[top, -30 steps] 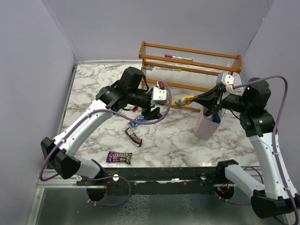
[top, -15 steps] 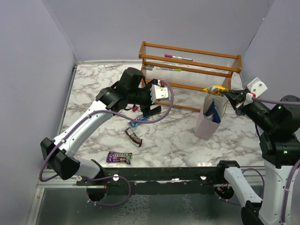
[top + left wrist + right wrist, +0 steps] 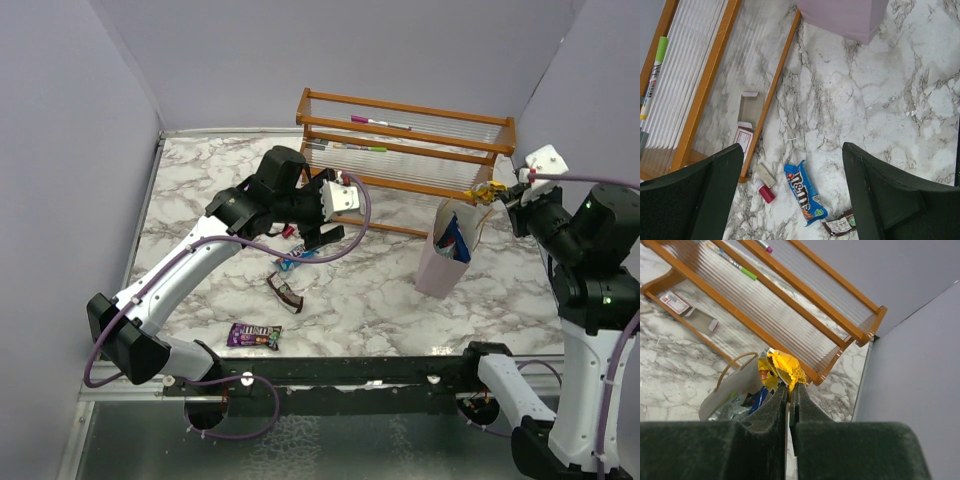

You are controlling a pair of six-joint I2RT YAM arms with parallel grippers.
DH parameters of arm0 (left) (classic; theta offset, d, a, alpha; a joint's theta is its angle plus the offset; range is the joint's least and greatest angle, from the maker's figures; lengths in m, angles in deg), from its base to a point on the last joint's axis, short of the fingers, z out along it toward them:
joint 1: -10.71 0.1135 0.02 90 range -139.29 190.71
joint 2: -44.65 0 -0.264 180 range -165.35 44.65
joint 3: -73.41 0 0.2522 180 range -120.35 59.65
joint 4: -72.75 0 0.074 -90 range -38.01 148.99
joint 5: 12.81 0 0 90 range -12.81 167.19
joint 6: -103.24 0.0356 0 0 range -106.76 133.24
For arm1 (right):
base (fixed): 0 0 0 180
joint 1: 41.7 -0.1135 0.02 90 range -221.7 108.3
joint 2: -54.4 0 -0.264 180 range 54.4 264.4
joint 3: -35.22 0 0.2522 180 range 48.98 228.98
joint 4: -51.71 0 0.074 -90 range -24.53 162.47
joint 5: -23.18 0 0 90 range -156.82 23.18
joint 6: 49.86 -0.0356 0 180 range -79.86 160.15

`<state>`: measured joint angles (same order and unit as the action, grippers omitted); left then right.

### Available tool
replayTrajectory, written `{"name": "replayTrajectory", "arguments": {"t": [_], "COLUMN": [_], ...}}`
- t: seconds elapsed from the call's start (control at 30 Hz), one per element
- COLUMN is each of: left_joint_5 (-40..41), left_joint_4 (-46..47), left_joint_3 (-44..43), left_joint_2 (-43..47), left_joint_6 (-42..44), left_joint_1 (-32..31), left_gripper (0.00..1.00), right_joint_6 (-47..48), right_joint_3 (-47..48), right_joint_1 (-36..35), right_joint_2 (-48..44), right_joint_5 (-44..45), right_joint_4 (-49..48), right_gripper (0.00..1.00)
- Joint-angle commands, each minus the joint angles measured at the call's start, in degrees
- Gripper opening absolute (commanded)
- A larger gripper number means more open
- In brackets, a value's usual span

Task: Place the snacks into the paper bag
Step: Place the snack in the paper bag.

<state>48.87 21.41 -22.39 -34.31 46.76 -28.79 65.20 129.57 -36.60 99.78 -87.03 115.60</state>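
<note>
Right gripper (image 3: 789,386) pinching a yellow snack (image 3: 781,366) by the paper bag (image 3: 725,397) top, left gripper (image 3: 790,150) wide above a blue snack (image 3: 805,192) on the counter (image 3: 900,110)

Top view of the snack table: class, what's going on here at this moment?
Two robot arms are packing snacks. The right tool is shut on a yellow snack, held up by the mouth of the paper bag, which already has packets in it. The left tool is open above a blue snack on the table. A brown snack and a purple snack lie untouched.
</note>
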Motion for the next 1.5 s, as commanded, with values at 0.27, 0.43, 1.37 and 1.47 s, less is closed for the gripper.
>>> {"name": "replayTrajectory", "arguments": {"t": [0.27, 0.43, 1.37, 1.47], "left_joint_5": [1.1, 1.0, 0.5, 0.5], "left_joint_4": [1.5, 1.5, 1.5, 1.5], "left_joint_3": [0.6, 0.5, 1.5, 1.5], "left_joint_2": [2.0, 1.7, 1.5, 1.4], "left_joint_6": [-0.6, -0.7, -0.1, 0.0], "left_joint_1": [-0.1, -0.1, -0.1, -0.1], "left_gripper": [0.83, 0.83, 0.83, 0.83], "right_joint_6": [9.1, 13.0, 38.4, 41.2], "right_joint_3": [5.2, 7.5, 8.7, 9.5], "right_joint_1": [0.3, 0.3, 0.3, 0.3], "right_joint_2": [11.1, 15.8, 24.7, 25.6], "right_joint_5": [0.7, -3.3, -8.8, -9.6], "right_joint_4": [8.3, 13.7, 22.8, 24.4], "right_gripper": [0.01, 0.01, 0.01, 0.01]}}
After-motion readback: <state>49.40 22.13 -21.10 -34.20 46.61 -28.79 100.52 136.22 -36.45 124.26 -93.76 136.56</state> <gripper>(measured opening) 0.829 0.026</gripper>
